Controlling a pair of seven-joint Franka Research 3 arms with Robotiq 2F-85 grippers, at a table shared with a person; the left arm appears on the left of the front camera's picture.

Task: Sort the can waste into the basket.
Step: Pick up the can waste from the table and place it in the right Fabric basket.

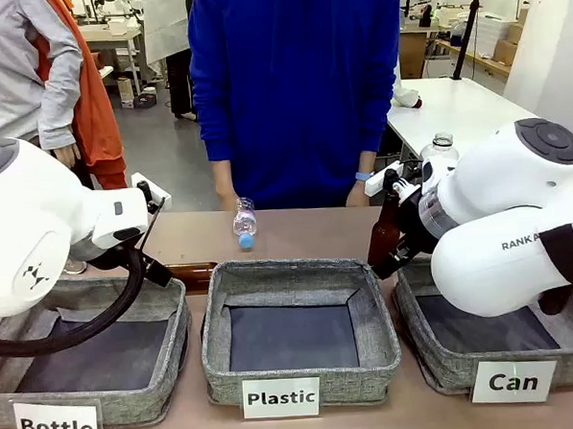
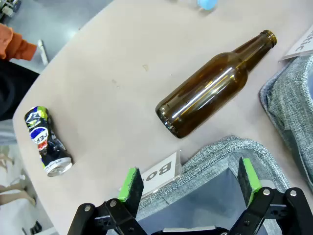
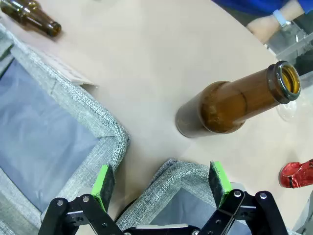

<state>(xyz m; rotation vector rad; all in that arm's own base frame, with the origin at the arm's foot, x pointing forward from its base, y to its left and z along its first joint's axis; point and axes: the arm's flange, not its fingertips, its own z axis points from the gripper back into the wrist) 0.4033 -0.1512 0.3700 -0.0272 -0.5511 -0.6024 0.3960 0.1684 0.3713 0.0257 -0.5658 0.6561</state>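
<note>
Can basket (image 1: 438, 360) first, front view: finding it at the right end of a row of three grey fabric ones, reading "Can" on its white tag, seeing just dark lining inside past the right arm. Reading "Plastic" on the middle basket (image 1: 215, 324) and "Bottle" on the left basket (image 1: 174, 326), both showing just lining as well. Also spotting a clear plastic bottle (image 1: 245, 222) with a blue cap lying on the table (image 1: 297, 235) in front of a person in blue (image 1: 294, 89), and making out "RANKA" on the right arm.

Switching to the left wrist view: seeing the left gripper (image 2: 189, 178) spread wide, gripping nothing, hanging over a corner of the left basket. Catching only "Bo" on the tag (image 2: 159, 172) there. Spotting the dark can (image 2: 46, 142) lying on its side near the table's edge, well apart from the baskets, print too skewed to read. Noticing a brown bottle (image 2: 215, 85) lying just beyond the basket.

Switching to the right wrist view: seeing the right gripper (image 3: 161, 178) wide open too, holding nothing, hovering over the Can basket's corner. Spotting the red can (image 3: 296, 175), shiny and crumpled, on the table at the picture's right edge, outside the basket. Noticing an upright brown bottle (image 3: 230, 105) standing near that corner.
</note>
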